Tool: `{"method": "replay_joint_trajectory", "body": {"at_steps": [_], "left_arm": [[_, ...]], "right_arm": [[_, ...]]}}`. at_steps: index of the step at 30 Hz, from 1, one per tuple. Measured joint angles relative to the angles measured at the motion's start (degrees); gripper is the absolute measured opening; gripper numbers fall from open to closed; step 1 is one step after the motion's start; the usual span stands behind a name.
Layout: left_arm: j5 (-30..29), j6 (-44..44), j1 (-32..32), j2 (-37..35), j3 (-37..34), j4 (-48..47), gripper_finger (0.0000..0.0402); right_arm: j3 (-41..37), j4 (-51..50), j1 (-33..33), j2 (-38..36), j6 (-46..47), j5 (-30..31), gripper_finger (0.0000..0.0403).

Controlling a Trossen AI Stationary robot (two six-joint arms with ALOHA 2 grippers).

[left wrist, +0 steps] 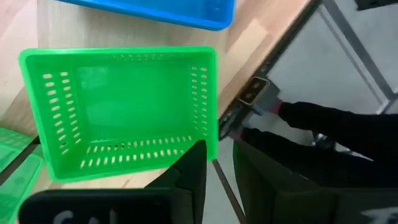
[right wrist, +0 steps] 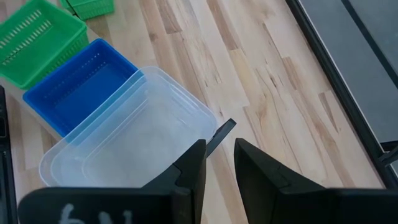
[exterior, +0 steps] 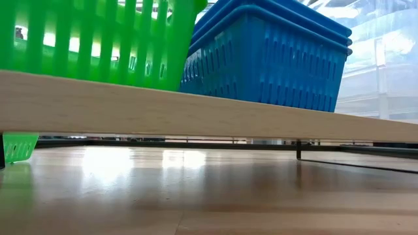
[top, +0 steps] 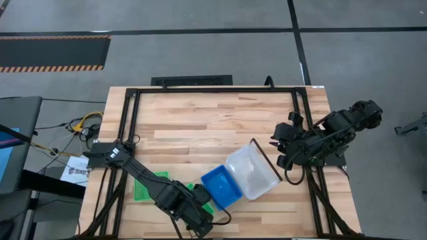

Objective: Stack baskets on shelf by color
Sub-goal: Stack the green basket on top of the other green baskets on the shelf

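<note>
The shelf (exterior: 196, 111) is seen in the low view as a long light-wood plank raised above the table (top: 200, 120), and three groups of baskets are placed on it in a row. In the high view the green basket (top: 150, 185) is mostly covered by the left arm, so only parts of it can be made out. The blue basket (top: 222, 186) lies beside it, and the clear basket (top: 252, 171) is touching the blue one on its other side. In the low view the blue basket is shown as more than one rim nested together; how many are stacked is hard to count. The clear basket is only a pale blur at the edge of that view. A further green piece (right wrist: 90, 6) lies apart on the table and is cut off by the picture's edge.

The left gripper (left wrist: 217, 165) is held just above the near rim of the green basket. Its fingers are parted by a narrow gap and a corner of the rim is seen between them; whether they touch the rim cannot be told.

The right gripper (right wrist: 219, 158) is held above the table just beside the clear basket, at the shelf's black wire end. Its fingers are slightly apart and nothing is held.
</note>
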Motion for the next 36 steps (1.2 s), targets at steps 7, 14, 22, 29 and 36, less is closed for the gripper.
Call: {"method": "replay_joint_trajectory", "body": {"at_steps": [7,14,22,29,36], "left_arm": [[-1.7,-3.3,-0.2,-4.3,1.8,-8.7,0.0067],[-12.9,-0.7,1.5,-10.1,-0.3,-9.4,0.0072],[-15.6,6.2,8.9,-13.7,-7.4,-9.5,0.0095],[-10.1,31.4,15.9,-14.0,-9.8,-9.3,0.0091],[-12.9,33.6,23.2,-25.9,-24.5,-9.6,0.0083]], "right_arm": [[0.0,-0.1,0.0,0.0,-0.1,0.0,0.0106],[0.0,-0.1,-0.1,0.0,-0.1,0.0,0.0106],[0.0,-0.1,-0.1,0.0,0.2,0.3,0.0106],[0.0,-0.1,-0.1,0.0,0.5,0.3,0.0106],[0.0,-0.1,-0.2,0.0,2.0,0.5,0.0106]]}}
